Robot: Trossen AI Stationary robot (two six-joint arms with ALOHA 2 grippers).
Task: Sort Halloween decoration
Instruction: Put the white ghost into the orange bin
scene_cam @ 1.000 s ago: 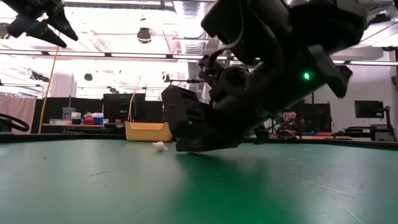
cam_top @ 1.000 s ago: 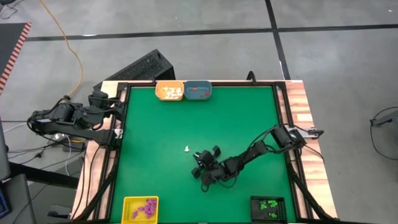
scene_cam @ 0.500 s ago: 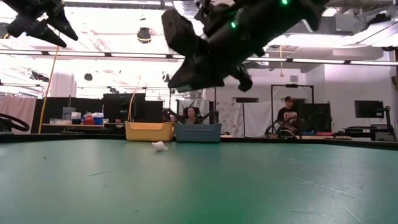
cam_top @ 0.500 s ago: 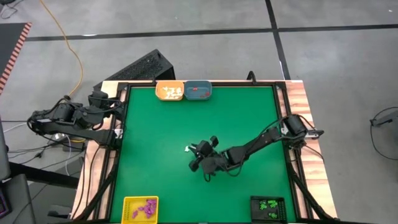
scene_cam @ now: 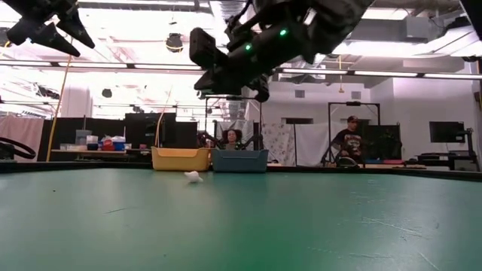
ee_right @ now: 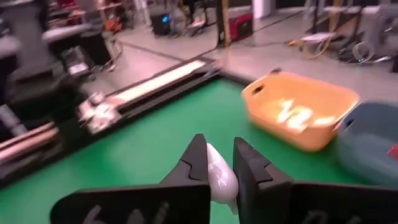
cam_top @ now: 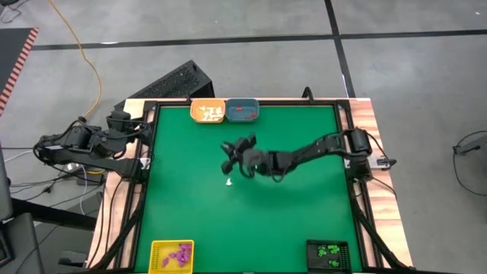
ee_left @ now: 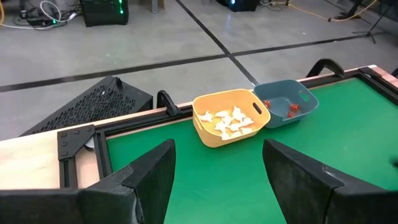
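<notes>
Right gripper has risen from the mat and swung toward the far trays | pinches a white trinket | second white trinket lies mid-mat | orange tray holds white pieces | left gripper spread, at table's left edge

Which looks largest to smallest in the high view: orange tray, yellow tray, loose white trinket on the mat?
1. Yellow tray, slightly ahead.
2. Orange tray, close to it in size.
3. White trinket, by far the smallest.
</notes>
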